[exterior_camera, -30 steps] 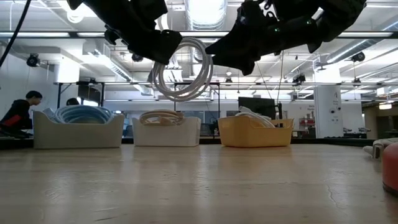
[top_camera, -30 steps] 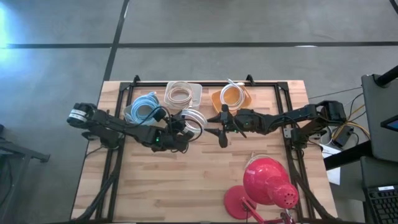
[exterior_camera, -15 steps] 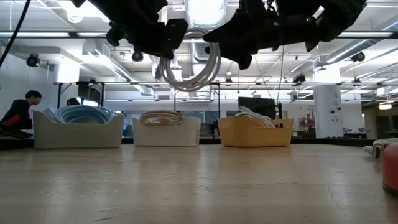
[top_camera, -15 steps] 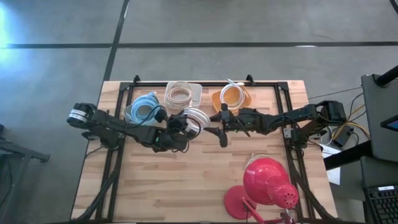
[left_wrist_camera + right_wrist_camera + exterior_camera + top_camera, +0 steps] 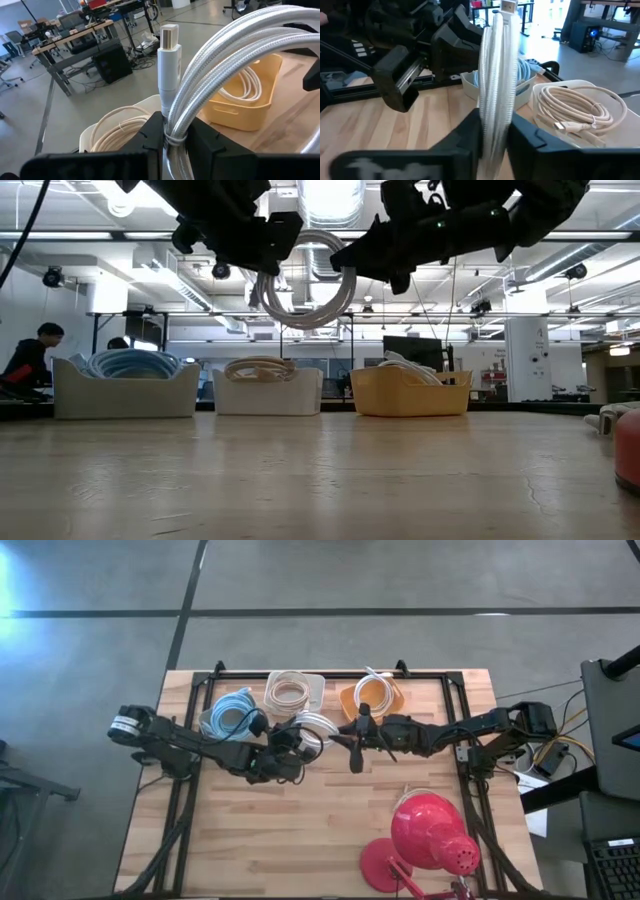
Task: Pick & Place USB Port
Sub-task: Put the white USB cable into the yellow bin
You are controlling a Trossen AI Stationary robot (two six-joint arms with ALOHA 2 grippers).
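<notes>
A coiled white braided USB cable (image 5: pixel 313 728) hangs in the air over the table's middle, in front of three bins, and shows as an upright ring in the low view (image 5: pixel 312 282). Its USB plug (image 5: pixel 169 47) sticks up from the bundle. My left gripper (image 5: pixel 292 737) is shut on the coil from the left. My right gripper (image 5: pixel 340 734) meets the same coil from the right and is closed around it. My left gripper pinches the coil's bundled strands (image 5: pixel 173 120) between its two fingers, just below the plug. It comes level from the table's left. The coil stands upright, clear of the table. My right gripper has the coil's opposite side (image 5: pixel 495 107) between its two fingers (image 5: pixel 465 132), several strands together. It comes level from the table's right. The coil stands upright between the fingers, lifted clear.
At the far edge stand a bin with a blue cable (image 5: pixel 228 716), a white bin with a beige cable (image 5: pixel 291 692) and an orange bin with a white cable (image 5: pixel 376 695). A red desk lamp (image 5: pixel 430 838) sits at the near right.
My left gripper has carried the coil a little up and toward the table's right. My right gripper has closed on it, and the coil now sits between its fingers.
</notes>
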